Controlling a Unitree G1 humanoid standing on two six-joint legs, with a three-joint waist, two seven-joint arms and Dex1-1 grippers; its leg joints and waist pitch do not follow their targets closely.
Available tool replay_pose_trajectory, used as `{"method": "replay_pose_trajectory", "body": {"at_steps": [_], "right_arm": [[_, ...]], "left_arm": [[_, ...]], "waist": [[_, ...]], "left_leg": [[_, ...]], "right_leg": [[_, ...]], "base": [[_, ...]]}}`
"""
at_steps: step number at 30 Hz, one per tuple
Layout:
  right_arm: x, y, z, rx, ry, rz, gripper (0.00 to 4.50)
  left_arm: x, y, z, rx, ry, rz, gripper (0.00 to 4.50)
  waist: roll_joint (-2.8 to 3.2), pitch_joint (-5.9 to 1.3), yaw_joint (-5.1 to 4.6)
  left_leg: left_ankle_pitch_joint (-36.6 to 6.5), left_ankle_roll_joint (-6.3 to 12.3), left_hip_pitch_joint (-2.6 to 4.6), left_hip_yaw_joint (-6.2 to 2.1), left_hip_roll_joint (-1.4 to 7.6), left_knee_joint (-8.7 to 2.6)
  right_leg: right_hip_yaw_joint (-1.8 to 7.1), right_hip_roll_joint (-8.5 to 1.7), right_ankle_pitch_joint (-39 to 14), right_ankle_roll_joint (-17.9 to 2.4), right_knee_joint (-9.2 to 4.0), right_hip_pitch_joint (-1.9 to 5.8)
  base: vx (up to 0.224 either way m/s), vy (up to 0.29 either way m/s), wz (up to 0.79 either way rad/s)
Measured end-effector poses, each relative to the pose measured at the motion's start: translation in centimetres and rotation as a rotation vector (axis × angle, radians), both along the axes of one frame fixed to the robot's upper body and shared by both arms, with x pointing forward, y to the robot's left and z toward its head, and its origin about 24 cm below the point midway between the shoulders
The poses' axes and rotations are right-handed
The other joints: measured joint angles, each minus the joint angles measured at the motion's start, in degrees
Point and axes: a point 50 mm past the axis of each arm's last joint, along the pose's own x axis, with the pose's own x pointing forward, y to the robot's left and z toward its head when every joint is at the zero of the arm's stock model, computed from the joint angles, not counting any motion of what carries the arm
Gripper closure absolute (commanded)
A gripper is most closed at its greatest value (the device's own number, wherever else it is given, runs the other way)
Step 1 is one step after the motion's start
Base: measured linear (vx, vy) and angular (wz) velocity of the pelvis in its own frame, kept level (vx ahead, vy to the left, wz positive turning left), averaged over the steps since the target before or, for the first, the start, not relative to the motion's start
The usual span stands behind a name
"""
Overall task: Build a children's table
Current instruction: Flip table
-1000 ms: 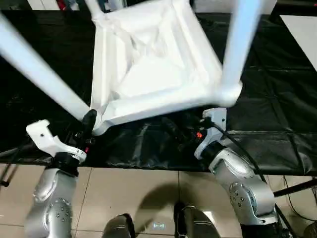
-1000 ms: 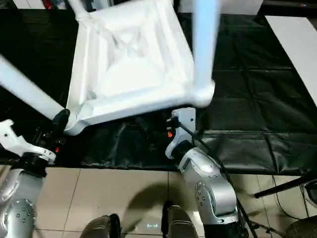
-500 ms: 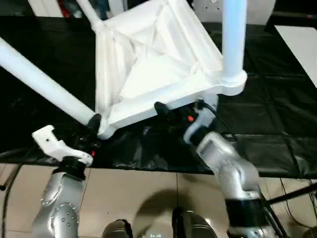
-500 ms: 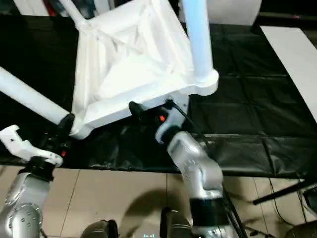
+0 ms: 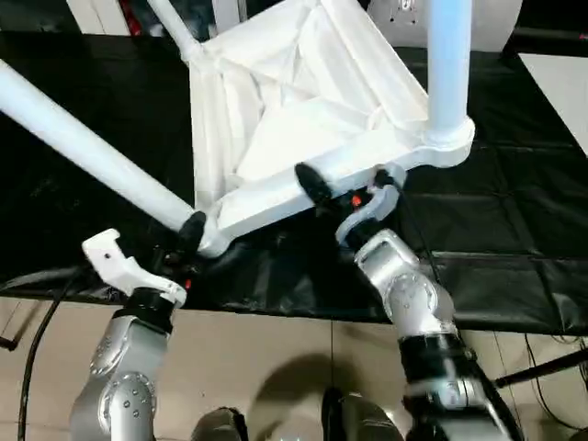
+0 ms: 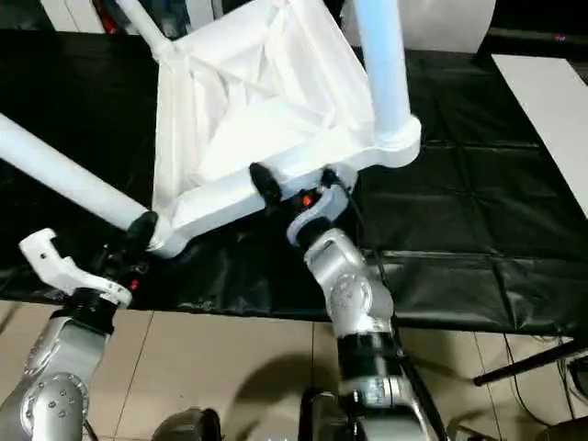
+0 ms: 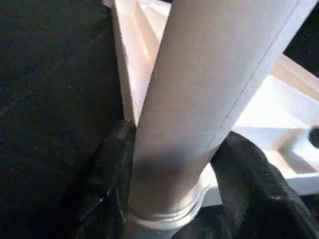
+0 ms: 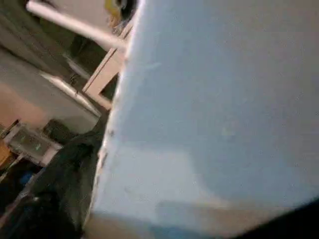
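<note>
In the left eye view the children's table (image 5: 303, 119) is upside down and tilted over the black-covered surface (image 5: 514, 193), its ribbed underside facing the camera and its near edge lifted off the cover. A long white leg (image 5: 92, 152) runs from the table's near-left corner socket out toward the left edge, another leg (image 5: 448, 69) stands up from the near-right socket, and a third leg (image 5: 175, 23) leaves the far-left corner. The left gripper (image 5: 190, 234) sits at the near-left socket, its black jaws pinching the base of that leg. The right gripper (image 5: 344, 188) reaches up against the table's near edge between the two near sockets, one black finger (image 5: 308, 181) lying on the rim; its jaws stand spread wide around that edge. Below the table's near edge the silver forearms rise from a tiled floor (image 5: 266, 358). The right eye view gives the same layout from slightly aside, with a white sheet (image 6: 551, 101) lying on the surface well to the right of the table. In the left wrist view the leg (image 7: 209, 99) passes between two black pads (image 7: 249, 179), both pressed against it just above the socket ring, with the ribbed underside of the top beyond. In the right wrist view a pale flank of the table (image 8: 219, 109) sits very close to the camera, a dark finger (image 8: 70, 169) beside it and another leg (image 8: 75, 24) beyond.
</note>
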Motion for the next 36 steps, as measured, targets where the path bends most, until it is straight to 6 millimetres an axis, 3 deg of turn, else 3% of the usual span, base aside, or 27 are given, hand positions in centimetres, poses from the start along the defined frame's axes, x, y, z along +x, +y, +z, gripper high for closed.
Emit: {"method": "replay_pose_trajectory", "body": {"at_steps": [7, 8, 12, 19, 36], "right_arm": [[0.9, -0.6, -0.5, 0.037, 0.015, -0.081, 0.00], [0.9, -0.6, -0.5, 0.044, 0.015, -0.087, 0.28], [1.2, -0.8, -0.5, 0.079, 0.022, -0.101, 0.39], [1.4, -1.4, -0.9, 0.184, 0.067, -0.121, 0.99], [1.5, -1.7, -0.9, 0.270, 0.082, -0.125, 2.30]], "left_arm": [[-0.1, -0.8, 0.1, 0.054, 0.000, -0.049, 2.41], [-0.1, -1.0, 0.1, 0.065, -0.002, -0.058, 2.41], [-0.1, -1.3, 0.2, 0.106, -0.006, -0.074, 2.41], [-0.1, -2.1, 0.2, 0.197, -0.038, -0.130, 2.41], [-0.2, -2.1, 0.1, 0.225, -0.060, -0.128, 2.41]], "waist": [[-0.01, 0.00, -0.01], [-0.01, 0.00, -0.01], [0.00, 0.00, -0.03], [0.00, 0.02, -0.04], [-0.09, 0.05, -0.04]], "left_leg": [[0.01, 0.02, -0.02, 0.03, 0.02, 0.00], [0.01, 0.02, -0.02, 0.03, 0.02, 0.00], [0.01, 0.03, -0.03, 0.04, 0.03, -0.01], [0.01, 0.04, -0.12, 0.05, 0.05, -0.01], [0.01, 0.04, -0.18, 0.08, 0.07, -0.01]], "right_leg": [[-0.01, 0.00, 0.00, 0.00, 0.00, -0.01], [-0.01, 0.00, 0.00, 0.01, 0.00, -0.01], [-0.01, 0.00, 0.00, 0.00, 0.00, -0.03], [-0.03, 0.01, 0.11, -0.18, 0.00, -0.12], [-0.07, 0.01, 0.18, -0.30, -0.03, -0.17]], "base": [[0.000, 0.000, 0.00], [0.000, 0.000, 0.00], [0.000, 0.000, 0.00], [0.000, 0.000, 0.00], [0.000, 0.000, 0.00]]}}
